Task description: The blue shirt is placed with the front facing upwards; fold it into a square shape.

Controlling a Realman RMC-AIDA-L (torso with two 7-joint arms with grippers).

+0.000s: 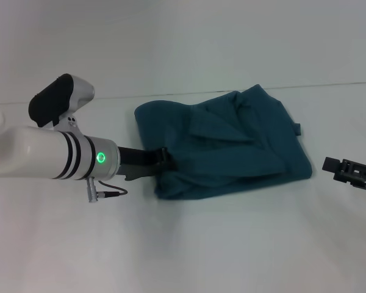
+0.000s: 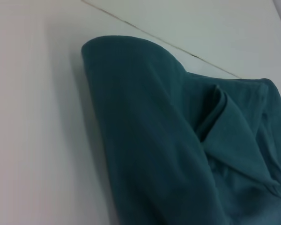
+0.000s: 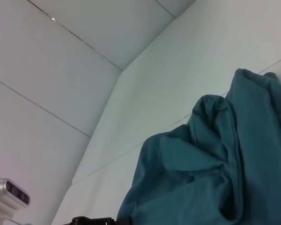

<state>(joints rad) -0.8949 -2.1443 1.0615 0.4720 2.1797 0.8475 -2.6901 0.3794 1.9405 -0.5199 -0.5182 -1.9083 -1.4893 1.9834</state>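
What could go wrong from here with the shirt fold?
1. The left gripper is at the near-left edge of the blue shirt; a shallow hold there may catch only the top layer and peel the fold apart.
2. The shirt lies bunched in uneven ridges, so another fold would likely lock in wrinkles rather than a square.
3. The right gripper sits apart from the cloth, leaving that side unpinned; a pull could drag the whole bundle.
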